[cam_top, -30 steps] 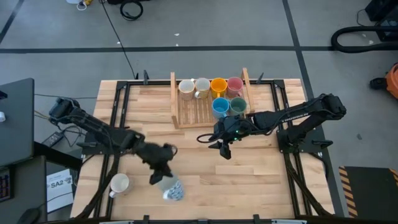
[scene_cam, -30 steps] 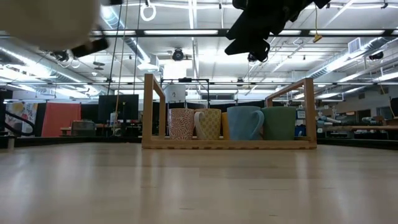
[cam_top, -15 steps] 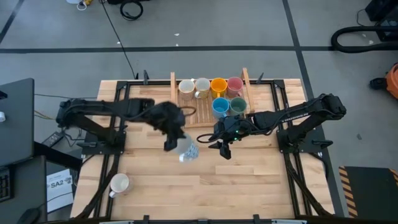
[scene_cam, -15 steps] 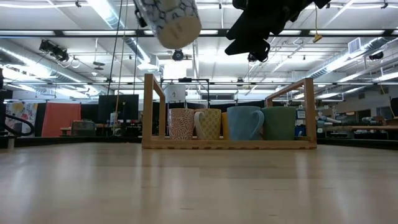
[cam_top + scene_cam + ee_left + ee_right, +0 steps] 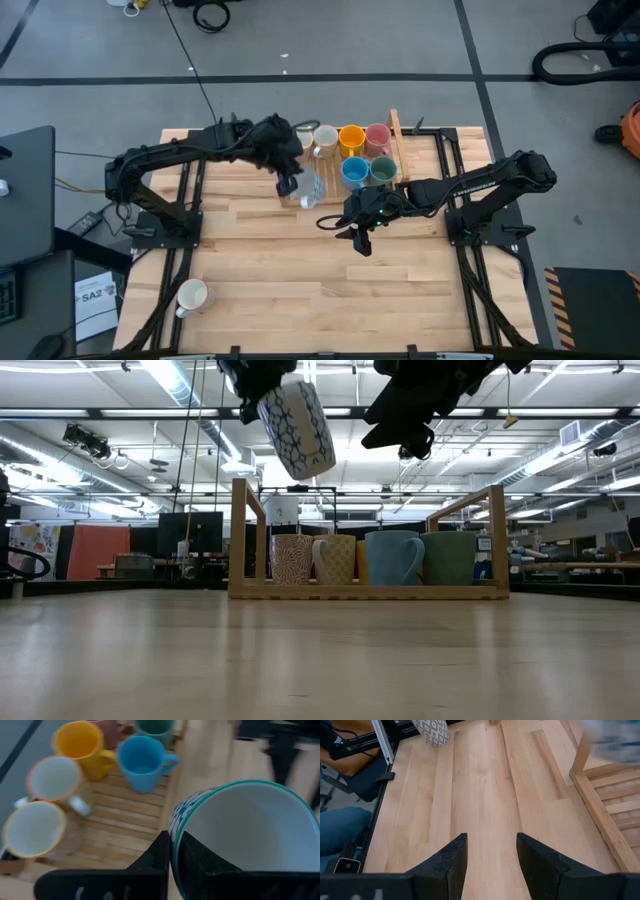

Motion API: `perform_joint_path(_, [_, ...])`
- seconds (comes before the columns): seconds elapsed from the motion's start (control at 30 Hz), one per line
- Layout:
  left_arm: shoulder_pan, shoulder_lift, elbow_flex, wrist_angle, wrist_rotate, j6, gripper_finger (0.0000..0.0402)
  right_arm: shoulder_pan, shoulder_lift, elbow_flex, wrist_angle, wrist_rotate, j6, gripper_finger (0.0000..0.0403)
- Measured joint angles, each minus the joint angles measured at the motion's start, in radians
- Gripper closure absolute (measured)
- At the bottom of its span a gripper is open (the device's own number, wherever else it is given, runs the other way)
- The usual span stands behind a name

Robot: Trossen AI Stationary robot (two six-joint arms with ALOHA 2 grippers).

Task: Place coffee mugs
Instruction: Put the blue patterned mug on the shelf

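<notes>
Wooden table (image 5: 300,270), light planks, dark frame rails along both sides; both arms over it.

Wooden rack (image 5: 283,160), slatted tray with raised end walls, at the far middle of the table; in the low view its floor sits on the tabletop and its end posts stand upright.

Mugs in the rack, far row, from the high view: cream mug (image 5: 325,138); orange mug (image 5: 351,137); pink mug (image 5: 377,135); a further cream mug is mostly hidden under the left arm. Near row: blue mug (image 5: 354,171); dark teal-green mug (image 5: 383,170), just beside the blue one. All stand upright, mouths up.

Blue-patterned white mug (image 5: 297,428), hexagon print; held in the air, tilted, above the near left part of the rack; not touching rack or table; the left wrist view shows its green-rimmed mouth (image 5: 250,837) close up.

Left gripper (image 5: 288,183): clamped on the rim of the blue-patterned white mug, one finger inside the wall, one outside; raised over the rack's near edge.

Right gripper (image 5: 360,240): fingers spread, holding nothing; hovering above bare table just in front of the rack, below the blue mug in the high view.

Cream mug on the table (image 5: 191,295): alone near the front left corner, well apart from the rack.
</notes>
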Motion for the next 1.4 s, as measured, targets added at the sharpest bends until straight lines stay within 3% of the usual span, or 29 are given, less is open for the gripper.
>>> perform_joint_path(0.17, [0.071, 0.005, -0.003, 0.0, -0.004, 0.017, 0.0375, 0.0, 0.0, 0.0, 0.0, 0.0, 0.0, 0.0228])
perform_joint_path(0.77, [0.167, 0.021, -0.004, 0.086, -0.045, 0.147, 0.0375, 0.0, 0.0, 0.0, 0.0, 0.0, 0.0, 0.0228])
perform_joint_path(1.4, [0.203, 0.233, -0.005, 0.047, -0.052, 0.202, 0.0375, 0.0, 0.0, 0.0, 0.0, 0.0, 0.0, 0.0228])
